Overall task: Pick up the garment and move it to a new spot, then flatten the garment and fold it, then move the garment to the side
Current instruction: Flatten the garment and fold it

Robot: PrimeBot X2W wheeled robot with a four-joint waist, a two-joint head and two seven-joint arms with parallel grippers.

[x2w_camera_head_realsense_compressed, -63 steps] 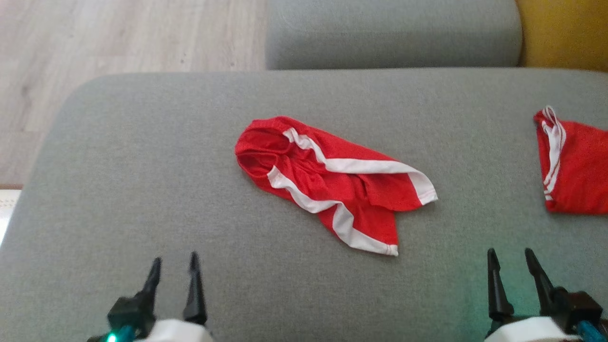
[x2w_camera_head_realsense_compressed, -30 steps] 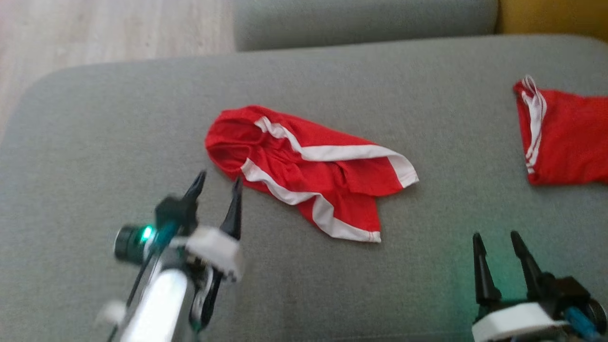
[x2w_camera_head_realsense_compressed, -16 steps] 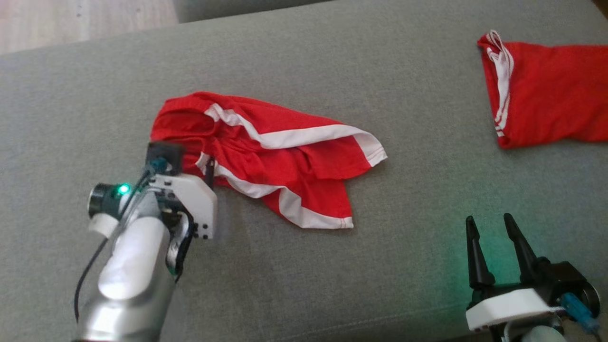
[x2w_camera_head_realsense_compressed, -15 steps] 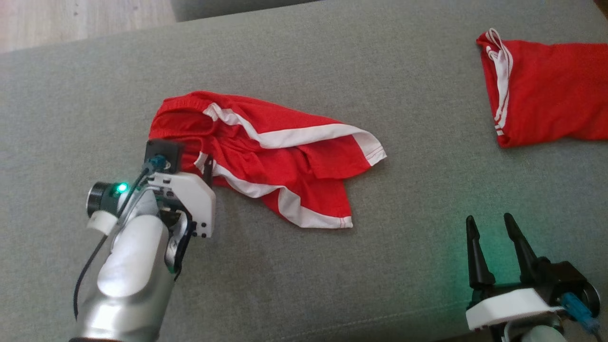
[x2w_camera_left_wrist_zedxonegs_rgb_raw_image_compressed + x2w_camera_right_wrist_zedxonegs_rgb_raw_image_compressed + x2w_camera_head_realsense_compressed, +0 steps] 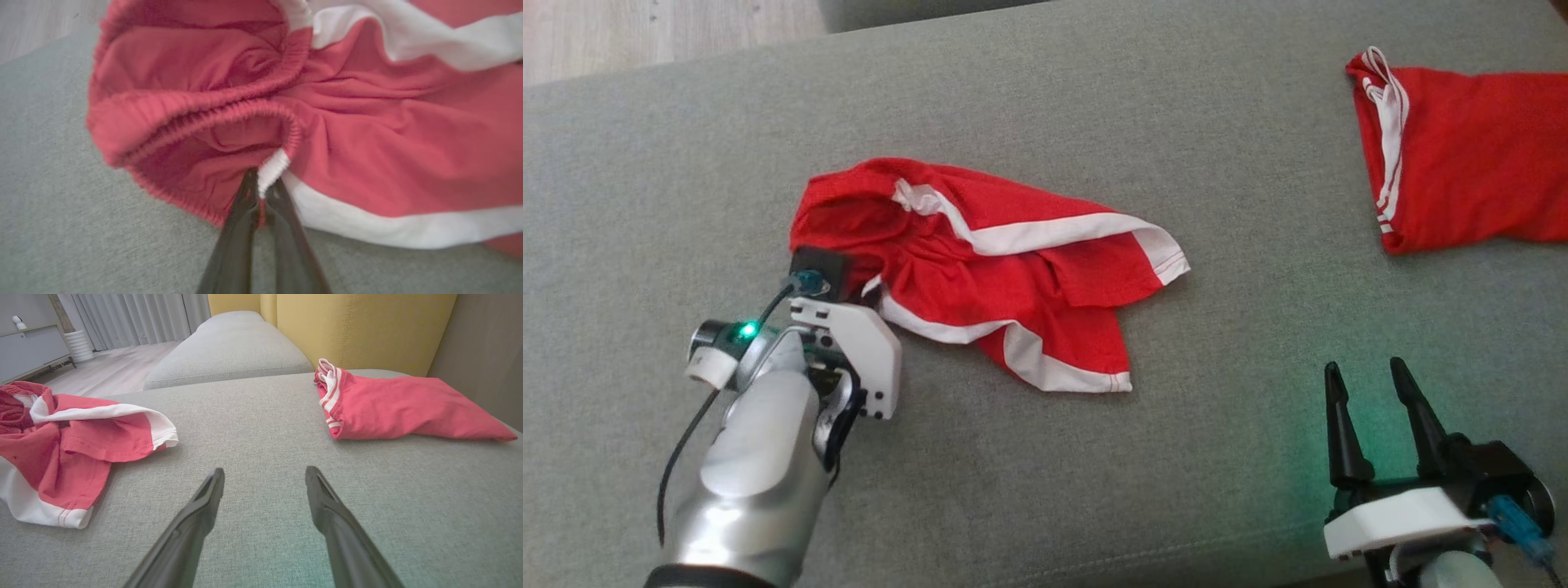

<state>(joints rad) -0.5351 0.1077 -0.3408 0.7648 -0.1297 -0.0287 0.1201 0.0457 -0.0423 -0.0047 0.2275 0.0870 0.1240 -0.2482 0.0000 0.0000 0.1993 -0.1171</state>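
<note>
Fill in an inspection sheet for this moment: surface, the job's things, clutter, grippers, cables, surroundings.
Surface: grey cushion, fabric-covered, no stains seen.
Job's things: red shorts with white trim, crumpled, lying on the cushion.
Clutter: second red garment with white stripes, at the far right, apart from the shorts.
Grippers: left gripper shut on the shorts' elastic waistband, at the white side stripe; right gripper open, above bare cushion, holding nothing.
Cables: black cable looping beside the left forearm, clear of the cloth.
Surroundings: wooden floor, another grey cushion, yellow backrest, curtains.
</note>
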